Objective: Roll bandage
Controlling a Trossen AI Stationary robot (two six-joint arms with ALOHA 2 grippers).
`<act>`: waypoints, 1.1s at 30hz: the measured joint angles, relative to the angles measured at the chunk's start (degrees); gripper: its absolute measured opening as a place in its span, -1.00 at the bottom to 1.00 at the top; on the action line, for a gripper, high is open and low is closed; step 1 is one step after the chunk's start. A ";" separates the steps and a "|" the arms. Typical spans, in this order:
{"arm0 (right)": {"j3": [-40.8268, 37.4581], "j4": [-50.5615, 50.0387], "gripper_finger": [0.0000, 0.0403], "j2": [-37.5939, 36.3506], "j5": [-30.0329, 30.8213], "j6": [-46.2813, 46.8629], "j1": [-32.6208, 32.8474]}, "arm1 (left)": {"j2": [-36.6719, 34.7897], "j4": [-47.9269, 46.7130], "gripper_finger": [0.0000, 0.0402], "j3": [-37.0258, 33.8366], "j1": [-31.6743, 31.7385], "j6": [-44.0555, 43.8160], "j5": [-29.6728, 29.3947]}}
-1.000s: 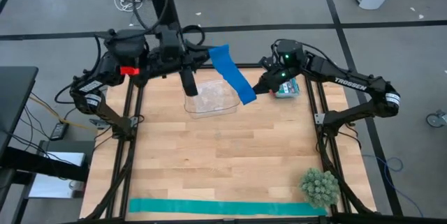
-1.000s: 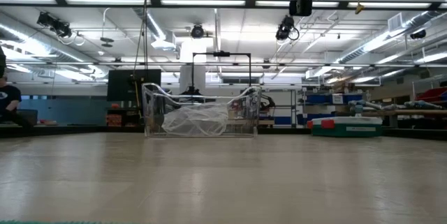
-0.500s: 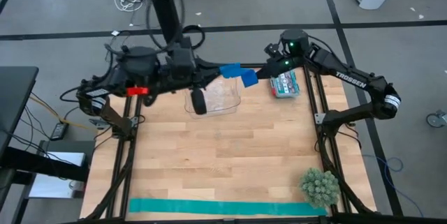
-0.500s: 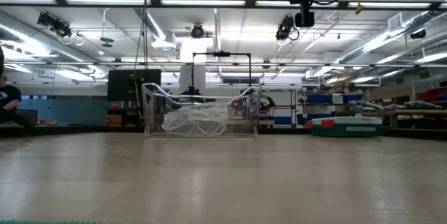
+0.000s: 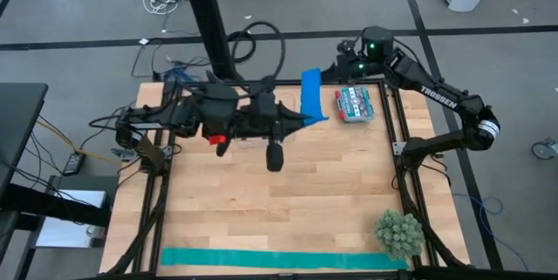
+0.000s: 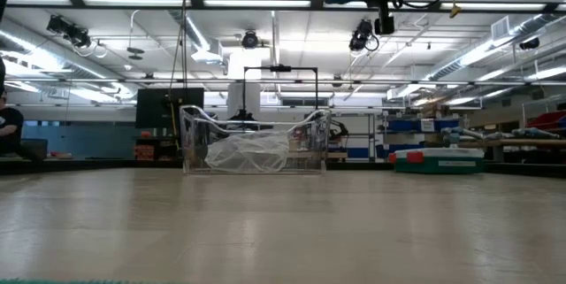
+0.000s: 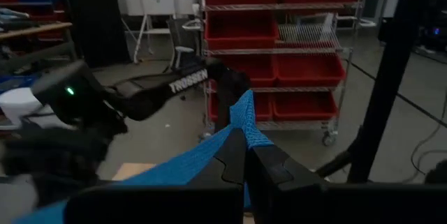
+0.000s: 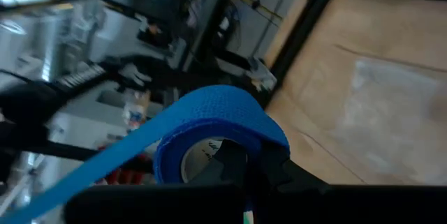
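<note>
While both arms hang well above the tabletop [image 5: 261, 201], the bandage [image 5: 312, 95] is stretched in the air between them, clear of the wood. My right pincer [image 8: 246, 160] is closed on the rolled end: a blue coil wound round a pale core, seen in the right wrist view, with the free strip running off toward the other arm. My left pincer [image 7: 244, 155] is pinched shut on the loose tail, the blue fabric passing between the fingers and bunching just past the tips.

Progress, as I judge it: a roll is started, several turns thick, but a visible length is not yet wound. Left to do: take up that span, keep it taut, finish the tail flat against the coil.

Elsewhere: clear plastic bin [image 6: 255, 147] at the far side of the tabletop, a teal-green strip [image 5: 279, 259] along the near edge, a green plant-like tuft [image 5: 398, 233] at one near corner, a small packet [image 5: 353, 104] below the right arm. None touched.
</note>
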 joint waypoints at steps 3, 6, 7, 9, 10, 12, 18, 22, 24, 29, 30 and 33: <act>0.00 2.48 -1.00 0.00 -1.45 3.21 -1.07 | 0.77 0.18 -0.96 0.01 -0.69 -0.06 0.01; 0.00 3.41 -1.00 0.00 -2.52 6.10 -1.41 | 1.68 -0.16 -0.96 0.01 -1.16 0.00 0.01; 0.00 3.86 -1.00 0.00 -2.79 6.93 -1.41 | 1.81 -0.87 -0.96 0.01 -1.28 0.10 0.03; 0.00 5.45 -1.00 0.00 -3.73 9.00 -1.40 | 2.56 -2.53 -0.96 0.01 -1.47 0.13 0.01; 0.00 6.58 -1.00 0.00 -3.93 9.82 -1.27 | 2.86 -3.05 -0.96 0.01 -1.47 0.20 0.00; 0.00 8.71 -1.00 0.00 -4.42 11.89 -0.98 | 3.58 -4.89 -0.96 0.01 -1.54 0.44 -0.03; 0.00 15.60 -1.00 0.00 -6.03 16.84 -0.98 | 5.86 -5.40 -0.96 -0.01 -1.85 0.49 -0.43; 0.00 20.11 -1.00 -0.02 -5.73 19.92 -0.95 | 7.42 -4.00 -0.96 0.00 -1.79 0.53 -0.66; 0.00 21.73 -1.00 -0.02 -5.45 20.89 -0.95 | 7.74 -4.11 -0.96 0.01 -1.73 0.99 -0.81; 0.00 27.32 -1.00 -0.04 -5.14 24.43 -0.95 | 8.45 -3.61 -0.96 0.01 -0.72 1.33 -0.87; 0.00 28.75 -1.00 -0.04 -4.92 25.21 -0.95 | 8.54 -3.68 -0.96 0.01 -0.55 1.25 -0.83; 0.00 32.78 -1.00 -0.23 -4.91 27.25 -0.95 | 8.57 -4.62 -0.96 0.01 0.08 0.49 -0.64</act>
